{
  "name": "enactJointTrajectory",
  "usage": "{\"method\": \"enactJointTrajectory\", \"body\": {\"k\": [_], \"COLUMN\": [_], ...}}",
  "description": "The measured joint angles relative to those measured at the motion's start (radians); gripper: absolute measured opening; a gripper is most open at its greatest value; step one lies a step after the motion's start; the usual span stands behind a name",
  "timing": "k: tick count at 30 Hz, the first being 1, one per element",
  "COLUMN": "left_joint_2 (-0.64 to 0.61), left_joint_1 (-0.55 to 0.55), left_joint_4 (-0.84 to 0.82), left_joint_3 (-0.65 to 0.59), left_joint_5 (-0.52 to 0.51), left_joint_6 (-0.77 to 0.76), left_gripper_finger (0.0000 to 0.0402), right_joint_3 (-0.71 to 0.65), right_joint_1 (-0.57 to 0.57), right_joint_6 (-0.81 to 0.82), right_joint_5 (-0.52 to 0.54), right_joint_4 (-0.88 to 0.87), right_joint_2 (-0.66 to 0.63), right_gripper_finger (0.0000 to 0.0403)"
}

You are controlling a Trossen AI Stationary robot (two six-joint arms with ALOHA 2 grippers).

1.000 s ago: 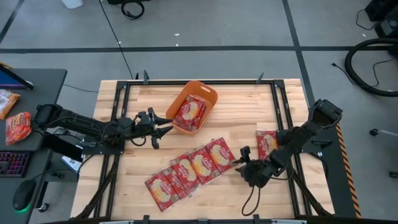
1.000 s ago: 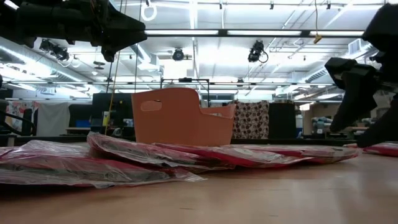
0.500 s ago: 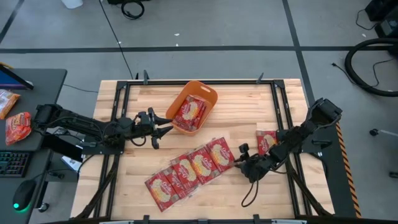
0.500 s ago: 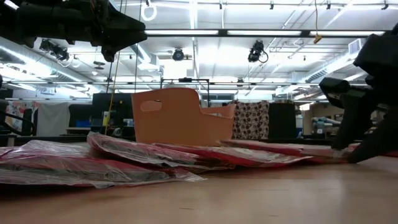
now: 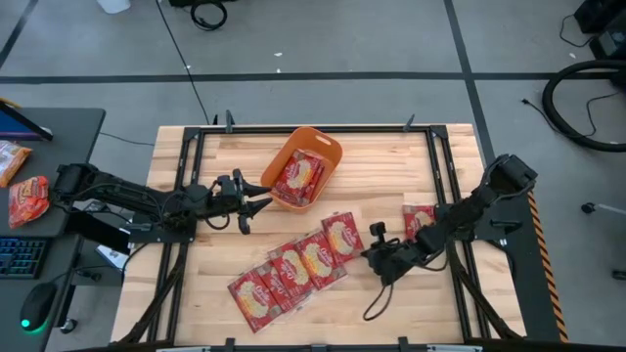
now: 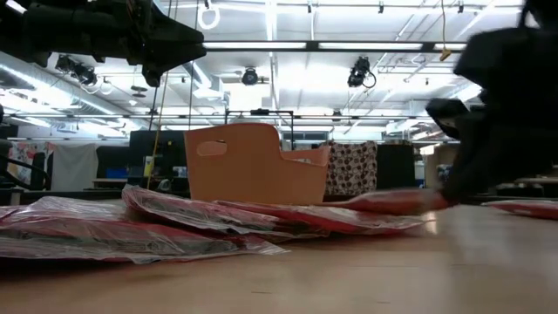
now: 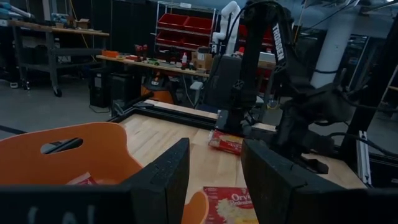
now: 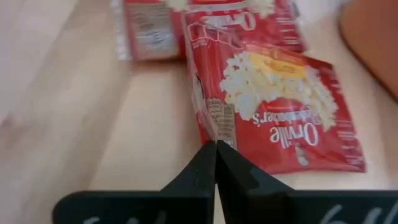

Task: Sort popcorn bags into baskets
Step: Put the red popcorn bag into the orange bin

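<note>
An orange basket (image 5: 331,149) stands at the table's far middle with a small stack of popcorn bags (image 5: 298,178) lying in it. Several red popcorn bags (image 5: 289,269) lie overlapping in a slanted row on the near middle. My right gripper (image 5: 368,253) is shut on the right-most bag (image 5: 340,235) of that row, which also shows in the right wrist view (image 8: 280,106). One more bag (image 5: 419,220) lies flat to the right, by the right arm. My left gripper (image 5: 260,201) hovers open just left of the basket (image 7: 62,155), holding nothing. My right gripper pinches the right-most bag's right-hand edge (image 8: 213,129) between its two fingertips (image 8: 205,165). The fingers come slanting low from the table's right. That end of the bag (image 6: 397,200) is raised off the wood, and its other end rests on the row.
A dark metal frame (image 5: 186,186) runs along the table's sides and far edge. A side desk on the left holds other packets (image 5: 27,196), a keyboard and a mouse. Bare wood shows at the near right (image 5: 421,313) and far right.
My right gripper has moved toward the table's left, up to the row of bags, and has shut on the right-most bag's edge. That bag's right end has come up off the table and has shifted slightly left; the other bags lie as before.
</note>
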Motion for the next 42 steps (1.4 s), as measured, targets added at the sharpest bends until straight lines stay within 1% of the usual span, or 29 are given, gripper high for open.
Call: {"method": "enactJointTrajectory", "body": {"k": [3, 7, 10, 13, 16, 19, 26, 30, 32, 34, 37, 40, 42], "left_joint_2": [0.000, 0.000, 0.000, 0.000, 0.000, 0.000, 0.000, 0.000, 0.000, 0.000, 0.000, 0.000, 0.000], "left_joint_1": [0.000, 0.000, 0.000, 0.000, 0.000, 0.000, 0.000, 0.000, 0.000, 0.000, 0.000, 0.000, 0.000], "left_joint_4": [0.000, 0.000, 0.000, 0.000, 0.000, 0.000, 0.000, 0.001, 0.000, 0.000, 0.000, 0.000, 0.003], "left_joint_3": [0.000, 0.000, 0.000, 0.000, 0.000, 0.000, 0.000, 0.000, 0.000, 0.000, 0.000, 0.000, 0.000], "left_joint_5": [0.000, 0.000, 0.000, 0.000, 0.000, 0.000, 0.000, 0.000, 0.000, 0.000, 0.000, 0.000, 0.000], "left_joint_6": [0.000, 0.000, 0.000, 0.000, 0.000, 0.000, 0.000, 0.000, 0.000, 0.000, 0.000, 0.000, -0.001], "left_gripper_finger": [0.0151, 0.0151, 0.0151, 0.0151, 0.0151, 0.0151, 0.0151, 0.0151, 0.0151, 0.0151, 0.0151, 0.0151, 0.0151], "right_joint_3": [0.098, 0.262, 0.392, 0.515, 0.632, 0.734, 0.927, 0.986, 0.991, 0.991, 0.988, 0.975, 0.973], "right_joint_1": [-0.034, -0.088, -0.115, -0.143, -0.182, -0.228, -0.338, -0.419, -0.469, -0.525, -0.612, -0.697, -0.752], "right_joint_6": [0.015, 0.050, 0.048, 0.024, 0.015, -0.022, -0.166, -0.255, -0.296, -0.320, -0.325, -0.325, -0.317], "right_joint_5": [0.007, 0.020, 0.071, 0.134, 0.174, 0.200, 0.242, 0.239, 0.197, 0.124, 0.030, -0.055, -0.108], "right_joint_4": [-0.154, -0.401, -0.570, -0.711, -0.845, -0.928, -0.961, -0.910, -0.859, -0.823, -0.791, -0.721, -0.715], "right_joint_2": [-0.004, -0.004, -0.004, -0.004, -0.004, -0.004, -0.004, -0.005, -0.005, -0.002, 0.008, 0.014, 0.022], "right_gripper_finger": [0.0007, 0.0006, 0.0005, 0.0005, 0.0003, 0.0003, 0.0003, 0.0003, 0.0003, 0.0003, 0.0004, 0.0004, 0.0004]}}
